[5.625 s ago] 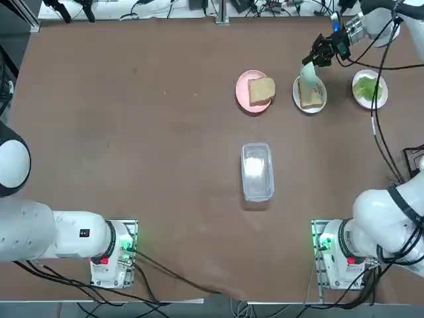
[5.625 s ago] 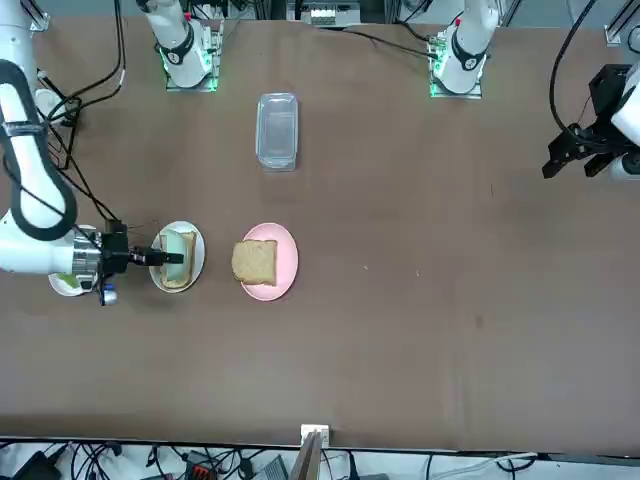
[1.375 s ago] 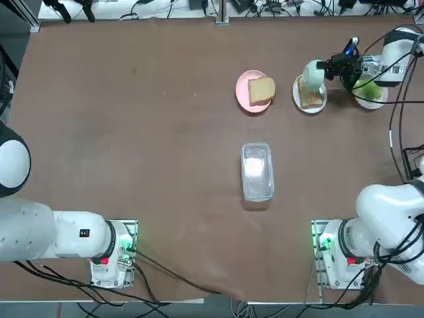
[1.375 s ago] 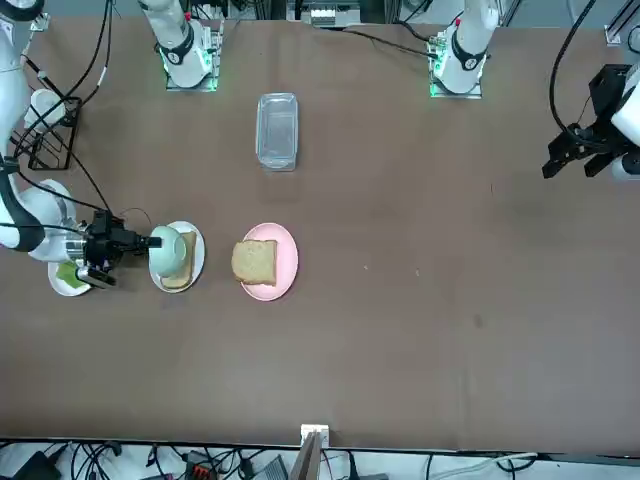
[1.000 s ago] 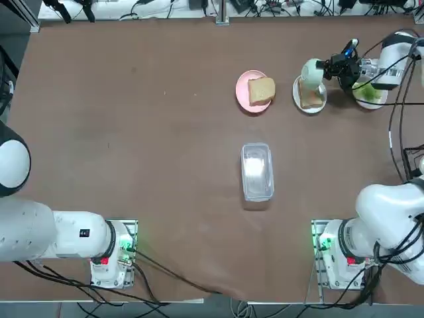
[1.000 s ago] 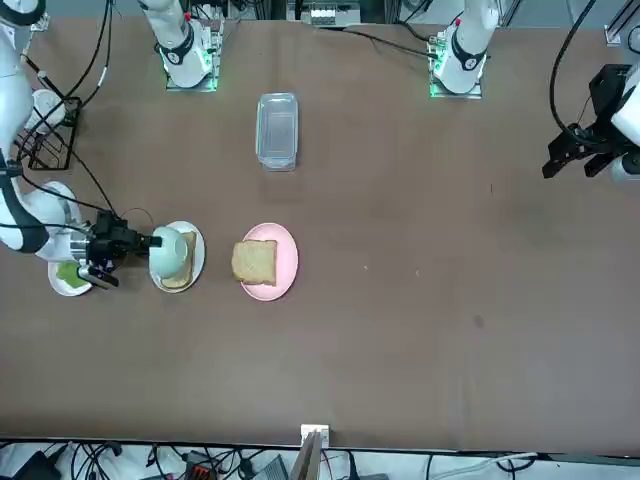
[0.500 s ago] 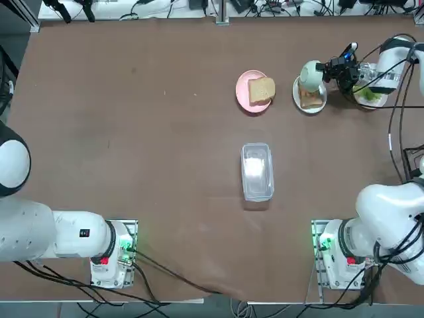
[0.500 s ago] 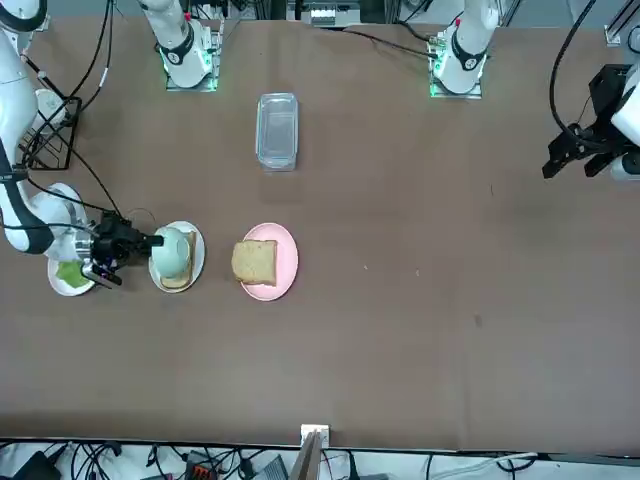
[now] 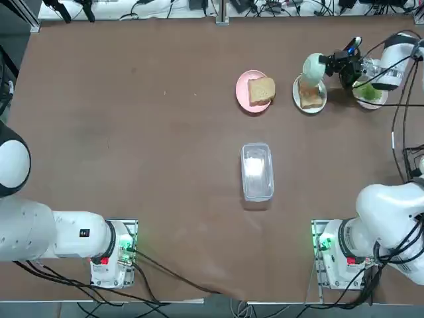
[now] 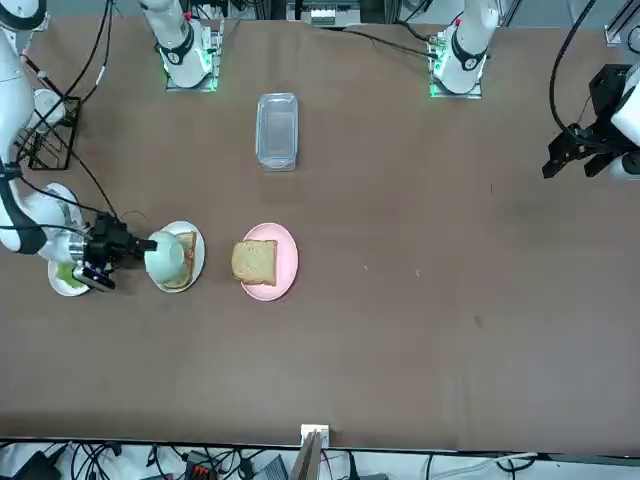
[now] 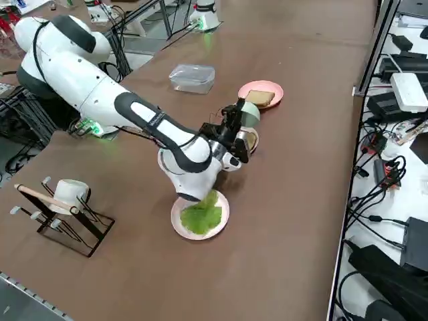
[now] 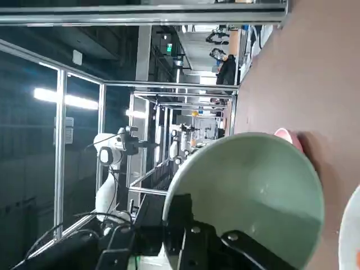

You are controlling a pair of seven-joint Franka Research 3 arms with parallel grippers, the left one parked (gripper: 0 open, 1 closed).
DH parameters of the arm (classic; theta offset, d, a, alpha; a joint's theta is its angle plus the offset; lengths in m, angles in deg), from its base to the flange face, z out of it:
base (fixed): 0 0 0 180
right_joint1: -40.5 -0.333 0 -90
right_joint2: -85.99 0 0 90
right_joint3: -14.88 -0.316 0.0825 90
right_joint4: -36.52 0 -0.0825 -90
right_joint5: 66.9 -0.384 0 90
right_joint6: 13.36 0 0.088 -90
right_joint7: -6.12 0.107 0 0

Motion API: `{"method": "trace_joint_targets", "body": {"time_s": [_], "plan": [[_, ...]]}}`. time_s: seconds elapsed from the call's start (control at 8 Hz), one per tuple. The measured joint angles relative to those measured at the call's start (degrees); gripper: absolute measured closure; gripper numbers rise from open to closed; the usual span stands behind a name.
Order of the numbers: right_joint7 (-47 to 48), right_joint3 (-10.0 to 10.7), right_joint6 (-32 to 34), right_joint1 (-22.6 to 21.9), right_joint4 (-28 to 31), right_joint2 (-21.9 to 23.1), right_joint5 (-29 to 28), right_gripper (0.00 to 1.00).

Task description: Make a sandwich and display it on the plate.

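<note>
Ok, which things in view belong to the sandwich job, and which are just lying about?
Job:
- right hand, gripping green bowl
- bread on white plate
- bread slice on pink plate
- lettuce

Probably lying about:
- clear container
- black rack
- white cup

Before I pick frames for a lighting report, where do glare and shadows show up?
Top view: white glare on the clear container, with a dark shadow along its near edge. Right wrist view: lamp streaks in the room beyond, the green bowl filling much of the view, and a soft shadow beside the pink plate.
</note>
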Motion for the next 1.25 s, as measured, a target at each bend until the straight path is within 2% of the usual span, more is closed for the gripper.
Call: {"method": "trace_joint_targets", "body": {"time_s": [0.25, 0.75, 1.0, 1.25], "plan": [[2.0, -0.1, -1.8, -0.1, -4.3, 2.4, 1.7, 0.95], [4.1, -0.5, -9.3, -1.8, -16.7, 3.8, 18.9, 0.95], [7.8, -0.5, -14.0, -4.0, -20.9, 3.8, 29.6, 0.95], [10.6, -0.5, -17.3, -5.9, -24.2, 3.8, 43.5, 0.95]]}}
